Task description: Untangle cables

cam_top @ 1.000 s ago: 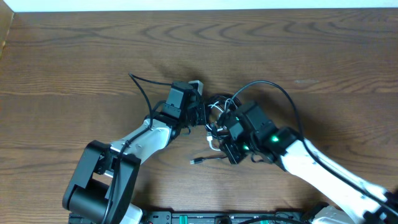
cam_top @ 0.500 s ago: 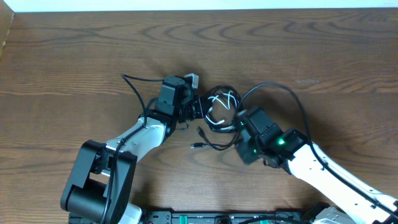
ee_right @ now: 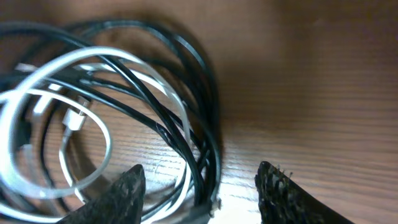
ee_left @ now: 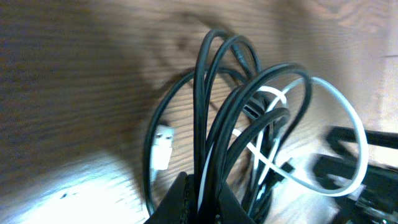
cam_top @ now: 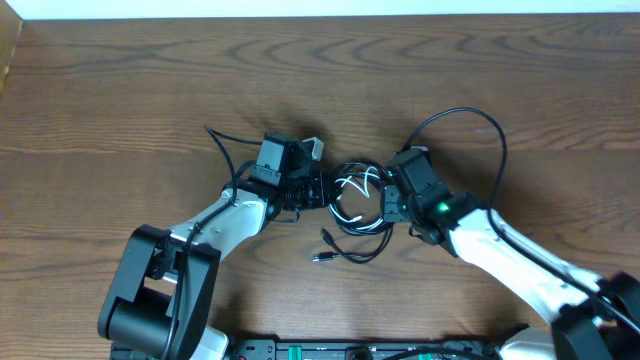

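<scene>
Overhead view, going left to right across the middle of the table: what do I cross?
In order: left gripper, shut on the cables → the tangle itself, black loops with one white → right gripper, open → right arm's own wire loop.

cables [cam_top: 352, 192] tangled on table [cam_top: 120, 100] | left pincer [cam_top: 318, 188] at tangle | right pincer [cam_top: 386, 203] opposite side

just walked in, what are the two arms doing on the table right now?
Both arms are at a knot of cables in the middle of the table. The left gripper is shut on several black strands at the knot's left side. The right gripper is open at the right edge, with black loops running between its fingers. The white cable is wound in with the black ones.
</scene>
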### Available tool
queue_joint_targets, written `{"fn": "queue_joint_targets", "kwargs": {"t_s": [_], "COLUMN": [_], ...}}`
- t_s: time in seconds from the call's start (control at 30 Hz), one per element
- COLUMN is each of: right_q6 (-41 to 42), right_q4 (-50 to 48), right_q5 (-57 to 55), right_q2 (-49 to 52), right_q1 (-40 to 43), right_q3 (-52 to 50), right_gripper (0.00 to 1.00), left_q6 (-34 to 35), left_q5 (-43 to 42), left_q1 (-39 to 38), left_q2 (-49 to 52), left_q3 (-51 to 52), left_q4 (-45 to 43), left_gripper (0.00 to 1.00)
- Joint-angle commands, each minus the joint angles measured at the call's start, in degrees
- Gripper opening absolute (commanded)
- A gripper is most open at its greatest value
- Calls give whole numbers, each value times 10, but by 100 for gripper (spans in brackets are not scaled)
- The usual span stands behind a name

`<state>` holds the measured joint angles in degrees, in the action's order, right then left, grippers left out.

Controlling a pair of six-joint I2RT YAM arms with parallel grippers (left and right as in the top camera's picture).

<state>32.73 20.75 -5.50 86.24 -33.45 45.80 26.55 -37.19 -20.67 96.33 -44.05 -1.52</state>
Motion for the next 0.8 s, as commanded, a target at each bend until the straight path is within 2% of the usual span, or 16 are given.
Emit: {"fn": "queue_joint_targets", "kwargs": {"t_s": [0.0, 0.17, 0.2, 0.23, 0.27, 0.5, 0.67, 0.77], "right_q6": [13, 14, 14, 15, 15, 6, -46, -58], "right_q4": [-23, -52, -54, -60, -64, -78, -77, -77], "right_q5": [20, -5, -12, -32, -42, -54, 19, 12], "right_q2": [41, 68, 71, 72, 72, 59, -27, -103], "right_q1": [1, 2, 2, 2, 2, 9, 30, 39], "right_q3": [3, 3, 3, 3, 3, 7, 32, 43], "right_gripper": [49, 21, 18, 5, 1, 1, 1, 1], "left_q6": [-14, -14, -14, -14, -14, -14, -14, -14], "left_q5": [-41, -75, -84, -103, -110, -157, -102, -86], "left_q1": [1, 1, 1, 1, 1, 1, 3, 3], "left_q2": [2, 2, 2, 2, 2, 2, 2, 2], "left_q3": [0, 0, 0, 0, 0, 0, 0, 0], "left_q4": [-16, -36, -42, -56, -62, -103, -108, -110], "left_gripper": [7, 7, 7, 7, 7, 9, 13, 13]}}
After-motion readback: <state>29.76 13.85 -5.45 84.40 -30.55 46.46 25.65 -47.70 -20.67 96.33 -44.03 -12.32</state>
